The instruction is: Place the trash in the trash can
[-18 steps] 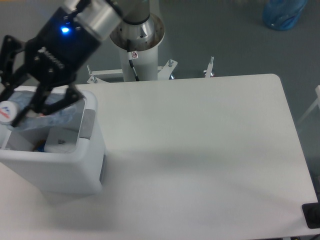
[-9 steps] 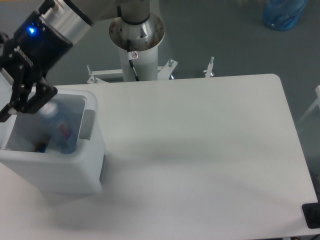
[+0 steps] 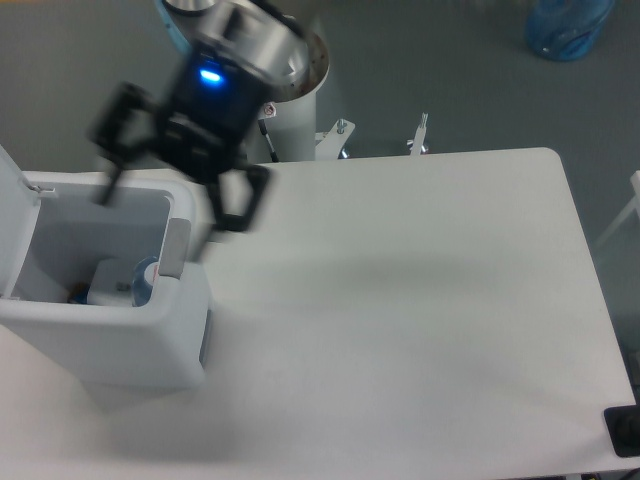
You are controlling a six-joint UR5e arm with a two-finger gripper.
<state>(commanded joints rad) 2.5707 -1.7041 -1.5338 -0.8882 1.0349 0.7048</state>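
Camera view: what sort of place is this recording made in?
Probably a robotics lab or test cell: an arm on a white pedestal bolted to grey floor, a bare white table, and a white trash can set up for the gripper.

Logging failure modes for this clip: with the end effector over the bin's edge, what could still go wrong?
1. The open end effector is motion-blurred, and one finger hangs close above the bin rim; a low sweep might clip it and shift the bin.
2. The lid stands open at the left edge; a swing that way could knock it.
3. The bottle sits against the inner wall and might be caught if the fingers dip.
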